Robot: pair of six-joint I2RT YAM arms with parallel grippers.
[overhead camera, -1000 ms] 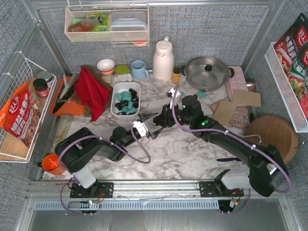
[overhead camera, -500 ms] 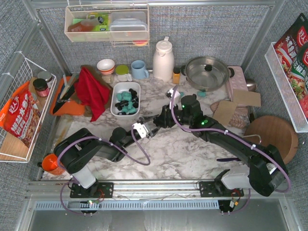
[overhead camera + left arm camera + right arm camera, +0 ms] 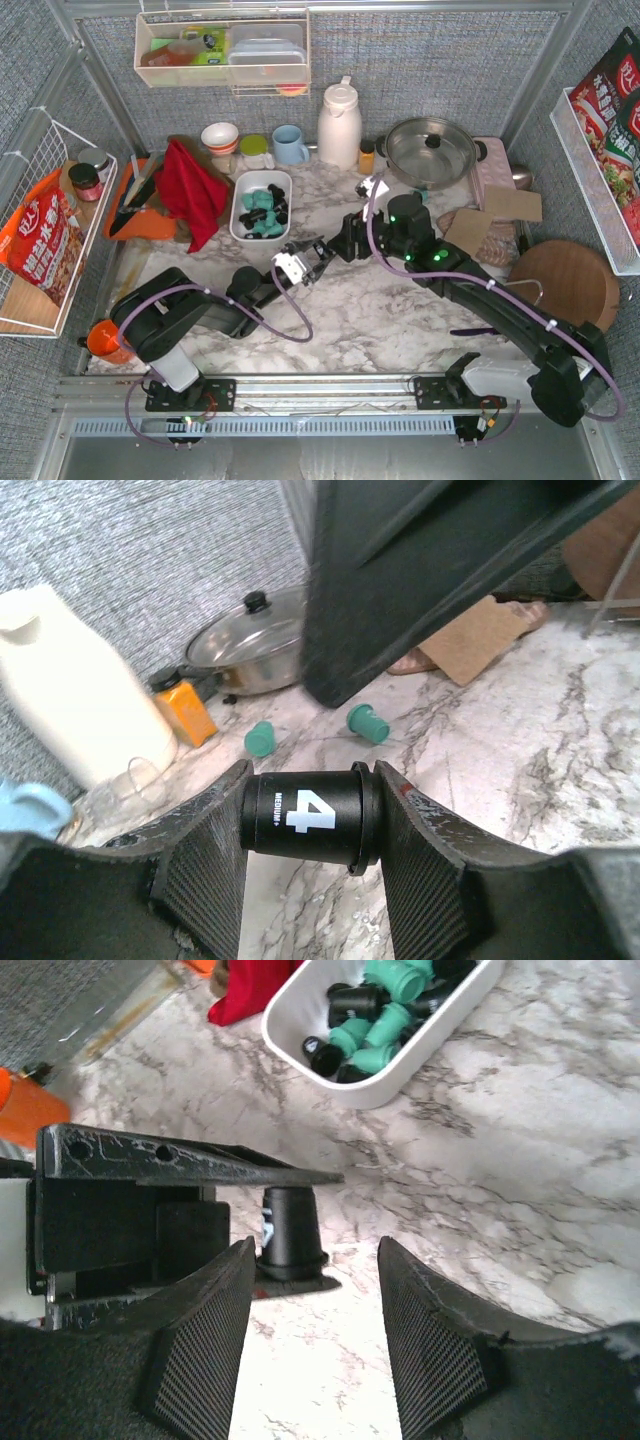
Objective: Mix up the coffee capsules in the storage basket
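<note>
A black coffee capsule [image 3: 290, 1225] is clamped end to end in the left tool [image 3: 312, 790]. It is judged light, stiff and slippery, with its sides free. The right tool [image 3: 315, 1260] is seen open, holding nothing.

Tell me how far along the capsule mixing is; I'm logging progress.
Done: the storage basket already holds teal and black coffee capsules jumbled together. In hand: the left gripper is shut on a black capsule outside the basket, and the right gripper faces it, open. Left: that capsule has to go into the basket, and two teal capsules lie loose near the pan.
</note>
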